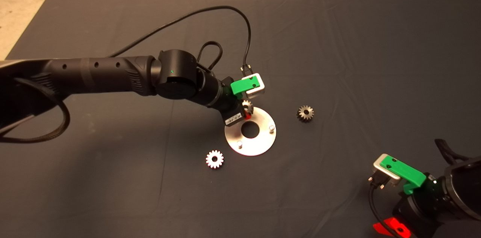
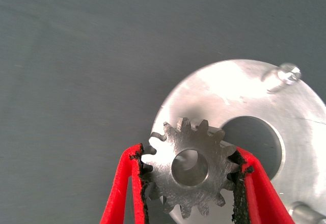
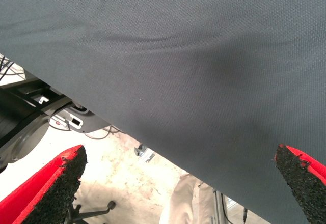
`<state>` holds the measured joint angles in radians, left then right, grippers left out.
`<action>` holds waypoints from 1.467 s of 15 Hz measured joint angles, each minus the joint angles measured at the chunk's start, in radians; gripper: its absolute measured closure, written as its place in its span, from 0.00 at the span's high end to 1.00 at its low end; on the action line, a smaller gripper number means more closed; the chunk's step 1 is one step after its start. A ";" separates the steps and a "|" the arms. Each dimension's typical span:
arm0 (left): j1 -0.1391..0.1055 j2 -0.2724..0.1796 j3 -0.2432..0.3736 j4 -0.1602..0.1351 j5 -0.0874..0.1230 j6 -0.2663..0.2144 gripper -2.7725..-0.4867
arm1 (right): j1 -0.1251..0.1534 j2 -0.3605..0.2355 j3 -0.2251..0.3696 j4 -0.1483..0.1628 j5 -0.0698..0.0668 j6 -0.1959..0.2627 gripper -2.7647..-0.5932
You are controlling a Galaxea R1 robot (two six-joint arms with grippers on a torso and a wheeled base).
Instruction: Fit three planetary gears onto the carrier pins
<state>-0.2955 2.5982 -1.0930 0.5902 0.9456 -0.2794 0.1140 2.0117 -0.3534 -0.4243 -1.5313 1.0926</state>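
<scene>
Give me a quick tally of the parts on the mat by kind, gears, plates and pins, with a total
Gears: 3, one held in the left gripper over the plate, one on the mat, one on the mat
Round plate: 1
Pins seen: 2, and; a third cannot be seen
Total: 6

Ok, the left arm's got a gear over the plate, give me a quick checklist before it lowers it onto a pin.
1. Grip: small silvery metal gear sits between both black pads of the left gripper, jaws closed on its teeth: ok.
2. Position: gear is over the edge of the flat round silver carrier plate: ok.
3. Bore lined up with the target pin: pin hidden under the gear: cannot tell.
4. Other two short silver pins stand bare: ok.
5. Remaining gears: white-looking one and dark one lie on the dark mat, clear of the plate: ok.
6. Right gripper parked at lower right, jaws open: ok.
</scene>
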 joint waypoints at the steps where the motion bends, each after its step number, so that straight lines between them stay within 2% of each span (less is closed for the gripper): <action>1: -0.009 -0.002 -0.001 0.000 0.000 0.000 0.08 | 0.000 0.000 0.000 0.000 0.000 0.000 0.99; 9: -0.011 -0.005 -0.001 -0.007 0.000 0.000 0.08 | 0.000 0.001 0.000 0.000 0.000 0.000 0.99; 12: -0.006 -0.005 -0.001 -0.007 0.001 0.002 0.08 | 0.000 0.002 0.000 0.000 0.000 0.000 0.99; 16: -0.001 -0.004 -0.009 -0.007 -0.001 0.028 0.08 | 0.000 0.002 0.000 0.000 0.000 0.000 0.99; 22: 0.012 -0.004 -0.018 -0.008 -0.004 0.031 0.07 | 0.000 0.000 0.000 0.000 0.001 0.000 0.99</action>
<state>-0.2832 2.5940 -1.1113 0.5826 0.9413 -0.2482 0.1140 2.0117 -0.3534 -0.4238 -1.5306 1.0926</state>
